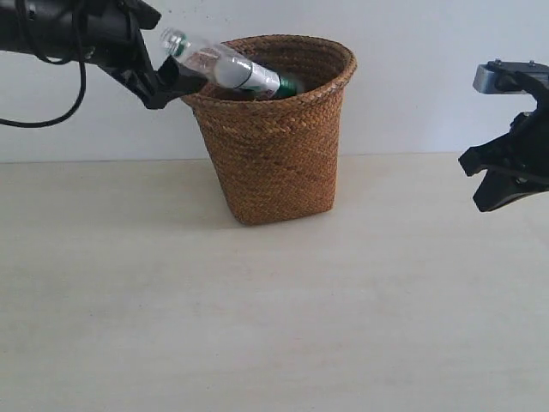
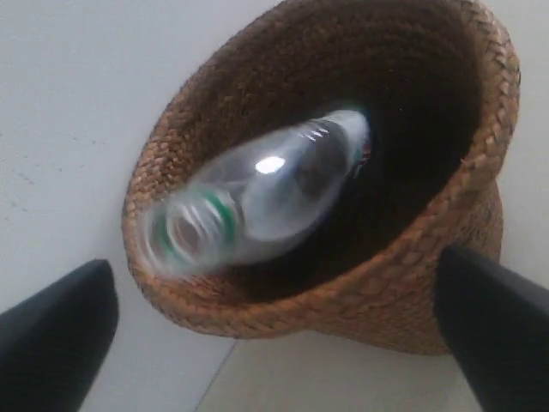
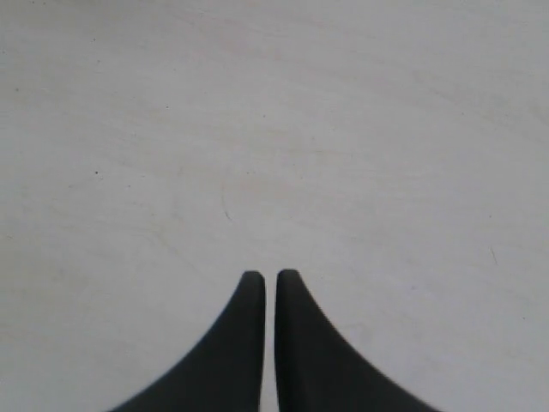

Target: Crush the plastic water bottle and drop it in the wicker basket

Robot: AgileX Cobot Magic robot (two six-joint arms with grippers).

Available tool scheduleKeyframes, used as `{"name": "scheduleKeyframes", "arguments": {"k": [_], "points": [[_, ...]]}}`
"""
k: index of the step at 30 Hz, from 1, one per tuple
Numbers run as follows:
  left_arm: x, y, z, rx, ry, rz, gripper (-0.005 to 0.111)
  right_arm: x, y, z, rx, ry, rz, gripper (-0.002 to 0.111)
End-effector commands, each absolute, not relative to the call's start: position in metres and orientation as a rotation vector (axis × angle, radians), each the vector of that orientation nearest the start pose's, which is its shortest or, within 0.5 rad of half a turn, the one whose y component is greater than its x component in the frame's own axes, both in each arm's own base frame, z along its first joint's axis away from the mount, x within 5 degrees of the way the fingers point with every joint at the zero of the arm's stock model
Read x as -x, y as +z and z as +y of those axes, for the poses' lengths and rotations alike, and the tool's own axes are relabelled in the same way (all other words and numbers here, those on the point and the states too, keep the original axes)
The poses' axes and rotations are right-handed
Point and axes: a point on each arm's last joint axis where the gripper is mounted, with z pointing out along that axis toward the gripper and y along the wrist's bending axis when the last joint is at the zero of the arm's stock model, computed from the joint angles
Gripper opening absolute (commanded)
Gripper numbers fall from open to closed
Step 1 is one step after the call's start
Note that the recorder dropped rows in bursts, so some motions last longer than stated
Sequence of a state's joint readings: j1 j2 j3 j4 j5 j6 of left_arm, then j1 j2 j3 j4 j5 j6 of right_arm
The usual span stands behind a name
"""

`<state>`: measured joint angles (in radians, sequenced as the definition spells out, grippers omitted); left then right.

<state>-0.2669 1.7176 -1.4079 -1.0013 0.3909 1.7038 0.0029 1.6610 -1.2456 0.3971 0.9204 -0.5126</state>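
Note:
The clear plastic water bottle (image 1: 225, 64) lies tilted across the near-left rim of the wicker basket (image 1: 274, 163), its label end inside the opening and its other end sticking out up and to the left. In the left wrist view the bottle (image 2: 266, 193) is motion-blurred over the basket mouth (image 2: 403, 257), a green ring at its near end. My left gripper (image 1: 176, 81) is just outside the rim beside that end, open, its two fingers (image 2: 60, 335) spread wide and touching nothing. My right gripper (image 1: 497, 184) hangs far right, shut and empty (image 3: 270, 276).
The basket stands at the back of a pale wooden table (image 1: 257, 326) against a white wall. A black cable (image 1: 73, 94) loops under the left arm. The right wrist view shows only bare tabletop (image 3: 274, 129).

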Motion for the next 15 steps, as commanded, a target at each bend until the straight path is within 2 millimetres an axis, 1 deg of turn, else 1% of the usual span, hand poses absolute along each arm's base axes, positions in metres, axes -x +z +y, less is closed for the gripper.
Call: {"name": "scheduleKeyframes", "arguments": {"k": [1,4,6,8,11,13,15], "points": [[-0.388,0.327,-0.135,-1.128,-0.011,1.621,0.085,-0.337,0.263,0.029,0.443,0.369,2.677,0.000],[-0.385,0.334,-0.135,-1.122,-0.006,1.605,0.080,-0.338,0.263,0.029,0.436,0.367,2.669,0.000],[-0.380,0.342,-0.133,-1.102,-0.009,1.595,0.078,-0.339,0.263,0.029,0.432,0.366,2.663,0.000],[-0.374,0.353,-0.132,-1.091,-0.021,1.584,0.073,-0.340,0.264,0.029,0.428,0.360,2.655,0.000],[-0.363,0.367,-0.125,-1.056,-0.009,1.614,0.056,-0.340,0.263,0.026,0.455,0.308,2.654,0.000],[-0.356,0.372,-0.116,-1.038,0.011,1.677,0.040,-0.339,0.264,0.022,0.449,0.255,2.670,0.000],[-0.349,0.373,-0.107,-1.043,0.035,1.766,0.023,-0.337,0.266,0.017,0.436,0.176,2.686,0.000]]}}
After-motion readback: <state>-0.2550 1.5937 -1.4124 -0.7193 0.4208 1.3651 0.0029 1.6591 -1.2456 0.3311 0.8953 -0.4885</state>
